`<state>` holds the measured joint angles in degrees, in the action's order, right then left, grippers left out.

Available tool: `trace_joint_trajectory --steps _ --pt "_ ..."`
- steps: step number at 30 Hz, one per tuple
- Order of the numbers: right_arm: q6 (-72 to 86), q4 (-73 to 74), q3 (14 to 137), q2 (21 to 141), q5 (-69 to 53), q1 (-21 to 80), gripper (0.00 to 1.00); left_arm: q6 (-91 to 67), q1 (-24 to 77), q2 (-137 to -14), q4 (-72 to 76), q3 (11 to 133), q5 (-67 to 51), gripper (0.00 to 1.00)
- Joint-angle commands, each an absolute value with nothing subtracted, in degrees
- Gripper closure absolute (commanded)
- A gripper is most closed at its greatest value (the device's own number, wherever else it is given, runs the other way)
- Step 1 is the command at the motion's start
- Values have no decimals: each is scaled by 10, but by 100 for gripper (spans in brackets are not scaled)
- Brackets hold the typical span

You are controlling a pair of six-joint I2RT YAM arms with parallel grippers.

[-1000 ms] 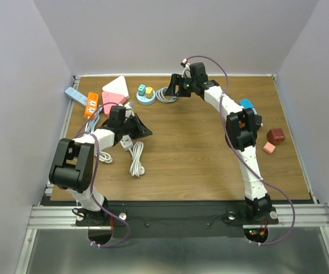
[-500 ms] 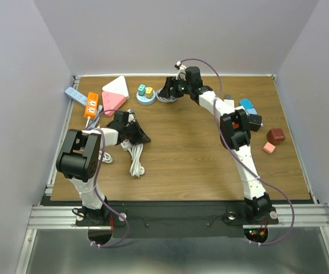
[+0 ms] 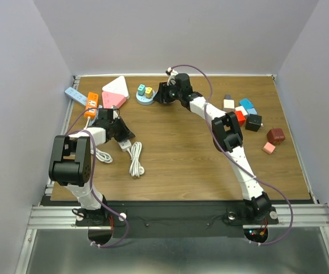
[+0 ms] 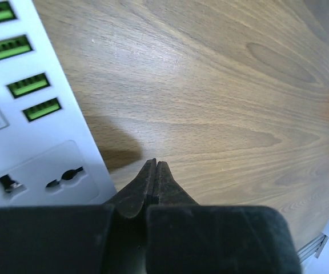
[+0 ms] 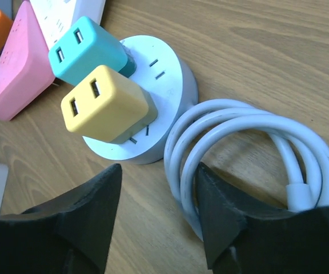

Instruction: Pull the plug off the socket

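The round socket (image 5: 165,73), a flat white disc, lies at the far middle of the wooden surface (image 5: 267,45). Two plugs are seated in its top face; the teal plug (image 5: 87,50) sits beside the yellow plug (image 5: 104,103). Both are smooth rounded-corner blocks; each long axis stands out from the disc, with the two-port USB face pointing away from it toward the wrist camera.

The right end effector (image 5: 157,171) hovers just beside the socket; its black fingers are spread wide and touch neither plug.

A coiled white cable (image 5: 256,154) lies against the socket on one side; a pink wedge-shaped block (image 5: 16,68) lies close on the other. The top view shows bare wood on the near side of the socket.

The left end effector (image 4: 155,165) is well apart at the left; its fingers are pressed together on nothing, just beside a white power strip (image 4: 33,114) with green USB ports.
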<state>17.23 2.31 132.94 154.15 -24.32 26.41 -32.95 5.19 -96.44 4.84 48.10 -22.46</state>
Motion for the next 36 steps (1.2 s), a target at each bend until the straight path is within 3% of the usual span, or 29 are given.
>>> trace_joint_trajectory --steps 1,3,10,16,25,29,33,36 --pt "167 -11 1338 1550 -221 266 46 -311 39 -925 39 468 -231 100" --pt "169 -11 1330 1549 -226 267 58 -308 31 -920 39 466 -237 100" --pt "163 -4 1234 1491 -262 267 73 -301 20 -909 40 469 -251 100" --pt "128 18 1081 1383 -277 266 99 -294 19 -904 38 490 -269 100" --pt "103 114 862 1176 -371 267 100 -269 21 -925 38 514 -308 100" --pt "98 185 758 1087 -351 270 98 -260 32 -943 40 523 -317 100" --pt "113 199 647 977 -302 279 87 -263 54 -954 47 526 -321 100" --pt "128 198 585 934 -268 287 71 -268 75 -959 53 526 -321 100"
